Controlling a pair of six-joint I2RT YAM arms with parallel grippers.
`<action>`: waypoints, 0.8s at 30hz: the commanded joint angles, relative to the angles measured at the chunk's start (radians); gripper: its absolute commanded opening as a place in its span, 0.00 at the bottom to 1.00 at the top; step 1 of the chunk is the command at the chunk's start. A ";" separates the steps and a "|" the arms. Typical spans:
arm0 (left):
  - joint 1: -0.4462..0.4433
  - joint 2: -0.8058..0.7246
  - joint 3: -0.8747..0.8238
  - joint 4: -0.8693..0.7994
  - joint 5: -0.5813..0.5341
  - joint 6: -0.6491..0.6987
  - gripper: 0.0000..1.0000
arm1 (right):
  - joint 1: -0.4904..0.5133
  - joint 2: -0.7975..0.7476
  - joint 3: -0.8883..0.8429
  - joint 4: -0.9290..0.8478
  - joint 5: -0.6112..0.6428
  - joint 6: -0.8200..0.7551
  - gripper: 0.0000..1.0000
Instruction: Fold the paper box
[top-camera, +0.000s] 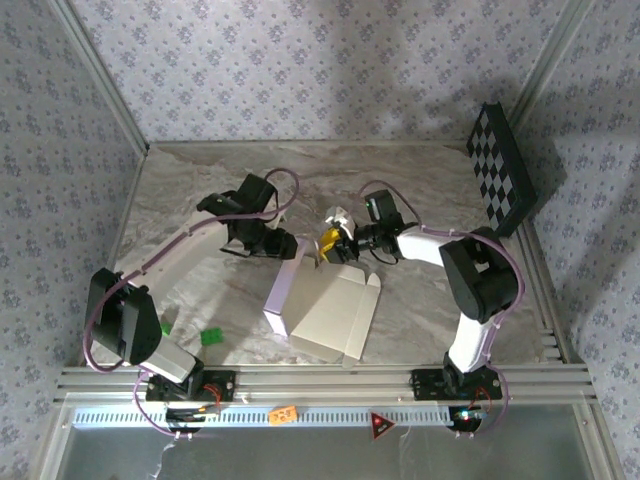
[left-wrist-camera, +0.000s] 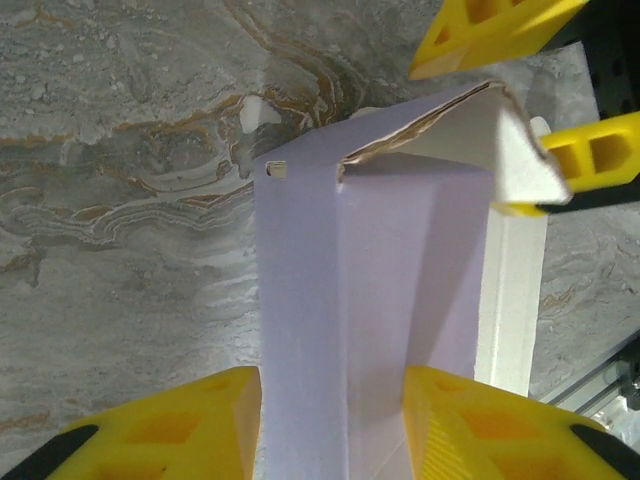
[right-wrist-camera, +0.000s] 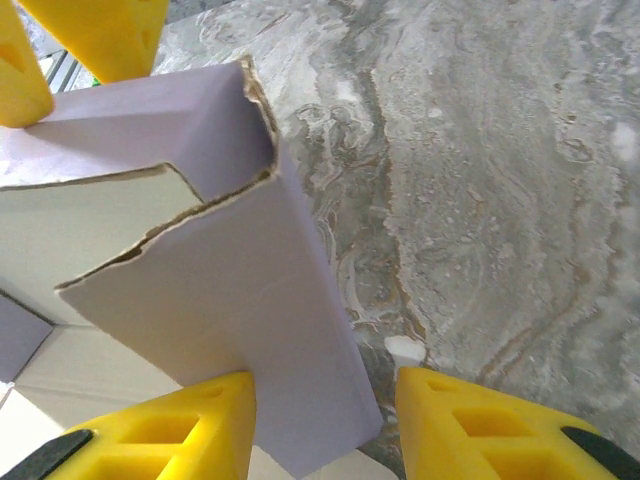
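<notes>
Looking at the overhead view, you've got the paper box (top-camera: 330, 310) half-formed in the middle of the marbled desk (top-camera: 180, 200), cream inside face up. Its lavender side wall is raised along the left edge.

Left hand (top-camera: 283, 245) and right hand (top-camera: 335, 240) meet at the box's far-left corner, close to each other.

Left wrist view: the left hand (left-wrist-camera: 330, 385) is part-open and straddles the upright lavender wall, a yellow finger on each side. I can't tell if it's actually pinching. The right hand's fingers (left-wrist-camera: 480, 30) show at the far end, by the torn-looking corner.

Right wrist view: the right hand (right-wrist-camera: 325, 385) is also part-open around that wall's end. One finger is against the card and a sliver of desk shows before the other. Grip: can't tell.

The checkerboard panel (top-camera: 500, 170) leans at the right wall, well apart from the box.
</notes>
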 joint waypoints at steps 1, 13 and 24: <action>0.004 0.032 -0.009 0.022 0.034 0.014 0.40 | 0.029 0.035 0.060 -0.082 0.000 -0.051 0.43; 0.003 0.045 -0.015 0.043 0.069 0.023 0.39 | 0.079 0.089 0.165 -0.212 -0.017 -0.151 0.40; 0.025 0.009 -0.032 0.083 0.113 0.011 0.41 | 0.086 0.112 0.200 -0.220 -0.049 -0.148 0.17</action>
